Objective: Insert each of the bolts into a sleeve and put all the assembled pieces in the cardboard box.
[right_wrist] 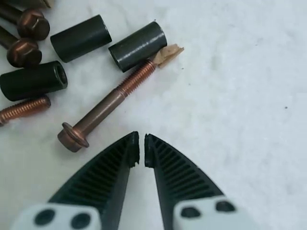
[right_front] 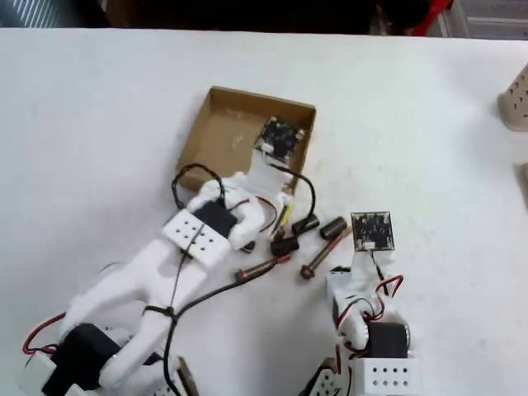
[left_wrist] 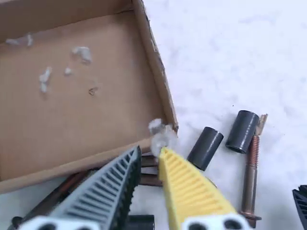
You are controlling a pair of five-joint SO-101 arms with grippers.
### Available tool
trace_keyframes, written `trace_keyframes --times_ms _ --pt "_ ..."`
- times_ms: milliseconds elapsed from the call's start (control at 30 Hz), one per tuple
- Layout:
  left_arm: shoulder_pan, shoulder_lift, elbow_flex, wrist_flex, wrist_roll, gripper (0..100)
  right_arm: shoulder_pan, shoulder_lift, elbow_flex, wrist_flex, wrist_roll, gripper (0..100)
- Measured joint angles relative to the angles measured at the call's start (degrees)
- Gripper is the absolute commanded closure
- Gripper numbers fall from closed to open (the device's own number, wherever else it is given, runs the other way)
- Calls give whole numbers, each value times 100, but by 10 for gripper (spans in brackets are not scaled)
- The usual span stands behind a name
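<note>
With my right fingers (right_wrist: 168,165) almost closed on nothing and left fingers (left_wrist: 184,187) slightly parted, I'd pinch this stiff, slick bolt (right_wrist: 103,108) mid-shank.

I saw the shallow cardboard box (right_front: 216,136) lying open, mouth up, on the table. Just beside its near corner, dark sleeves (right_wrist: 80,38) lay on their sides among coppery hex-head bolts (right_wrist: 21,51). One bolt (right_wrist: 103,108) lay flat, its threaded tip against a sleeve (right_wrist: 136,45).
</note>
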Motion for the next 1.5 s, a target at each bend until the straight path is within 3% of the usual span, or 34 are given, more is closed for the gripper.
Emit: trace_keyframes --times_ms 400,867,1200,1400,1500 --pt "105 123 -237 738 -9 977 0 0 0 0 0 981" --pt "44 2435 -1758 738 0 977 0 0 0 0 0 981" --pt "-114 2426 -1820 571 0 977 -70 0 0 -18 0 981" --pt "-123 1407 -1811 1670 -9 977 -18 0 0 -466 53 980" --pt "-211 598 -1477 1855 -9 977 167 0 0 -536 703 980"
